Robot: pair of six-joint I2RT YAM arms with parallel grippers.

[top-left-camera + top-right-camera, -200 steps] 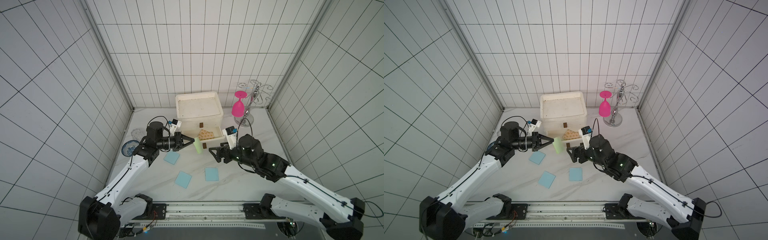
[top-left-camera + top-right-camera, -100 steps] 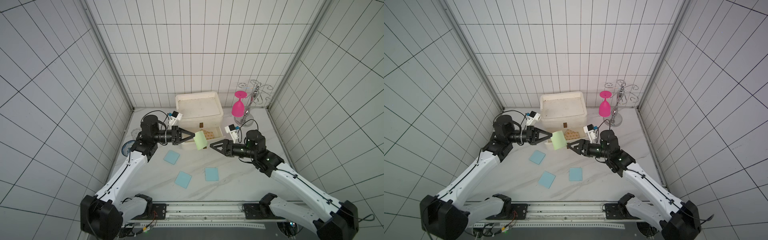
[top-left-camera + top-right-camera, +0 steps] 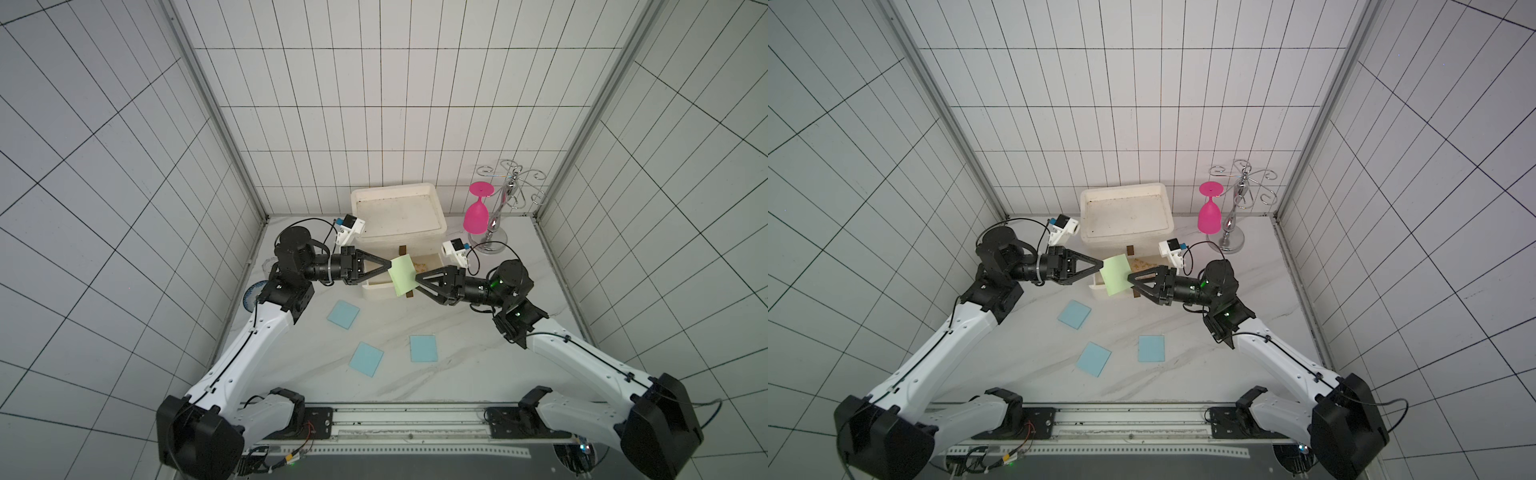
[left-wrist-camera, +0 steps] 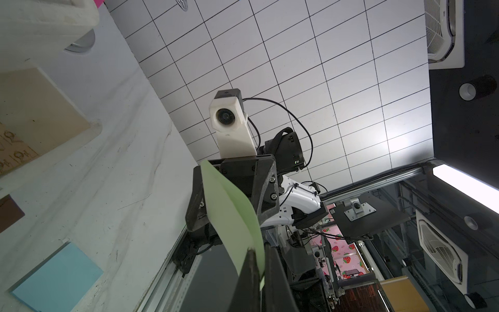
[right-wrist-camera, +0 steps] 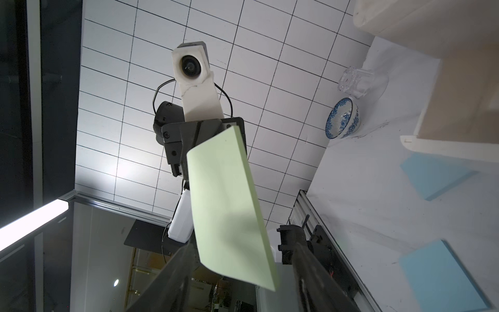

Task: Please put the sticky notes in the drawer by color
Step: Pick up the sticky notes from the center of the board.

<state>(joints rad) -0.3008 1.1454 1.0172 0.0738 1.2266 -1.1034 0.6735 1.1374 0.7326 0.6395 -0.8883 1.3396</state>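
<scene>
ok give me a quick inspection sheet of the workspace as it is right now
surface: white marble table, no spills seen
job's things: green sticky note in the air over the open drawer of the white chest; three blue pads flat on the table; tan pads in the open drawer
clutter: pink glass upside down at a metal rack; bowl and clear glass by the left arm
grippers: left gripper shut on one edge of the note; right gripper open, jaws either side of the opposite edge
cables: a black cable loops at each wrist camera, clear of the note
surroundings: tiled walls, rail in front
</scene>
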